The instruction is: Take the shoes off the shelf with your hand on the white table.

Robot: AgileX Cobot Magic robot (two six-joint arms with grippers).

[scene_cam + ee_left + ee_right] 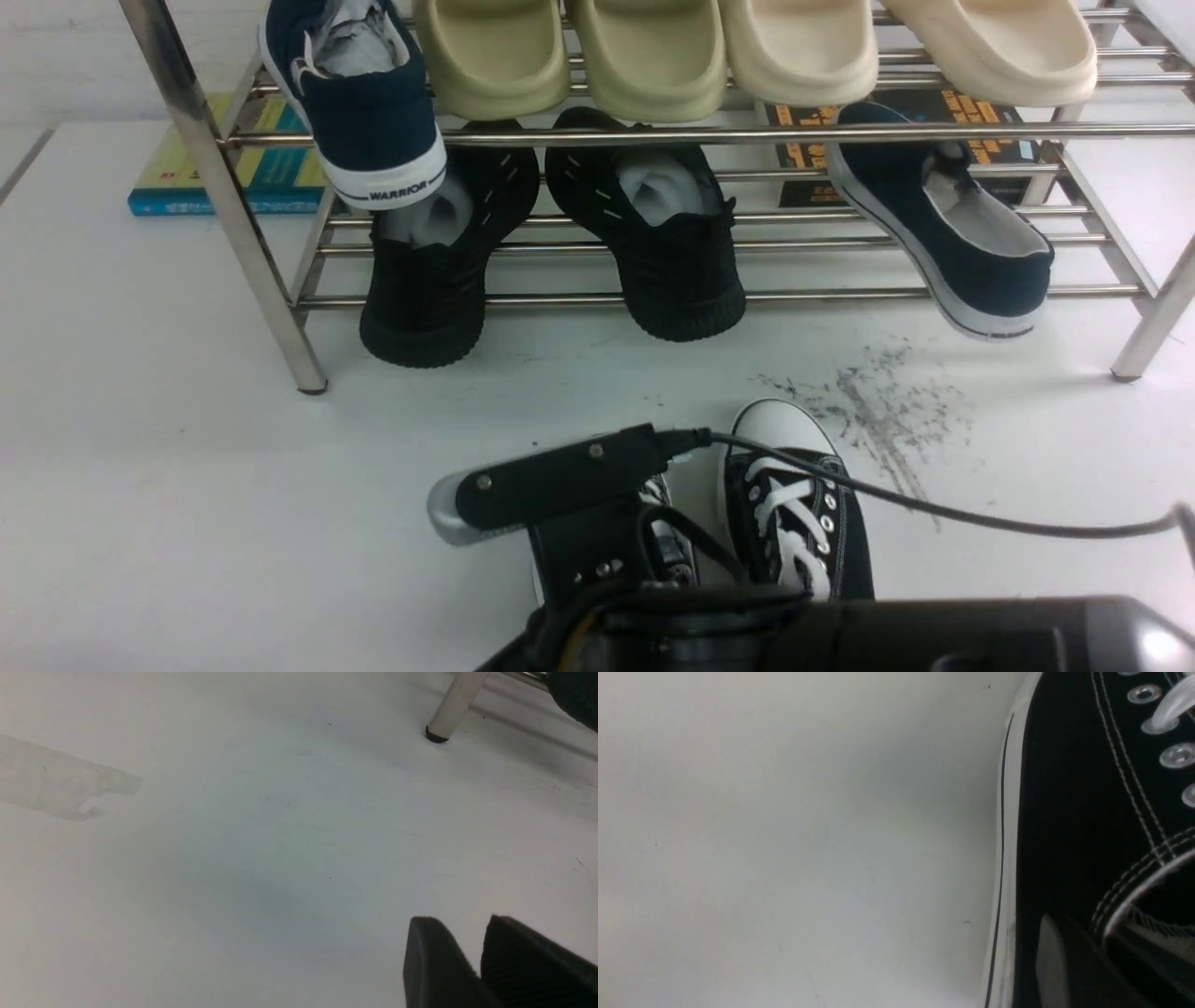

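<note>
The two black canvas sneakers stand side by side on the white table (187, 467), in front of the chrome shelf (653, 135), toes toward it. The right one (789, 509) shows for the most part. The left one (665, 537) is mostly hidden behind my right gripper's black body with its silver-grey tip (551, 485). In the right wrist view my right gripper (1078, 956) is shut and empty above the left sneaker: both fingers show over its side and opening. My left gripper (462, 921) is part open and empty above bare table.
The shelf holds two navy WARRIOR shoes (373, 112) (962, 243), two black knit sneakers (439, 271) (663, 243) and beige slides (653, 56). Books (243, 177) lie behind it. A shelf leg (439, 728) stands beyond my left gripper. Scuff streaks (878, 411) and a cable (934, 509) are nearby.
</note>
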